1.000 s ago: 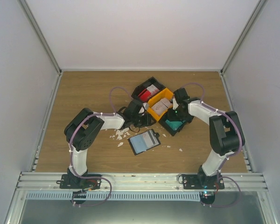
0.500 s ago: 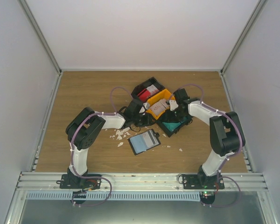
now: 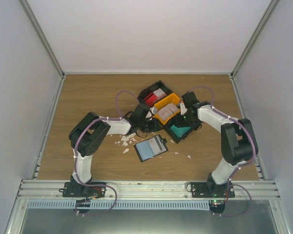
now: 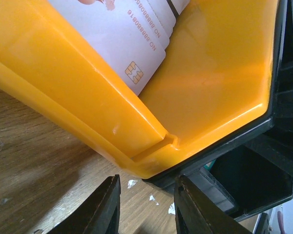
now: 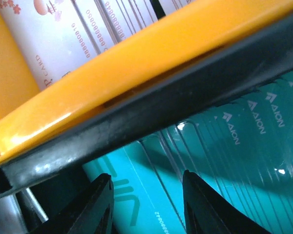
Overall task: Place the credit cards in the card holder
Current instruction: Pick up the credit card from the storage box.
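Left hand (image 3: 140, 117) and right hand (image 3: 185, 109) both hang low at a cluster of three bins past the middle of the tabletop (image 3: 88, 102). Closest to where the arms are bolted, the card holder (image 3: 150, 148) lies opened flat on the wood between the two arms, its pale bluish inside facing up. It is just short of the bins and apart from both hands. Just to its left and a touch farther off sits a scatter of white crumbs (image 3: 124, 141). Beyond that, the left hand's fingers (image 4: 105, 207) stand parted with nothing between them, only bare wood showing in the gap. The corner of the yellow bin (image 4: 63, 87) sits right at their tips, and I cannot tell whether they touch it. Whitish cards (image 4: 122, 44) lean inside that bin, one showing a gold chip. On the right side the other hand's fingers (image 5: 98, 207) are spread as well, gripping nothing. They are poised over the teal cards (image 5: 224, 146), which lie fanned in the black bin (image 3: 178, 140) pressed against the yellow one. Farthest back, a second black bin (image 3: 147, 87) touches the yellow bin's far side and holds red-and-white cards (image 3: 151, 98)
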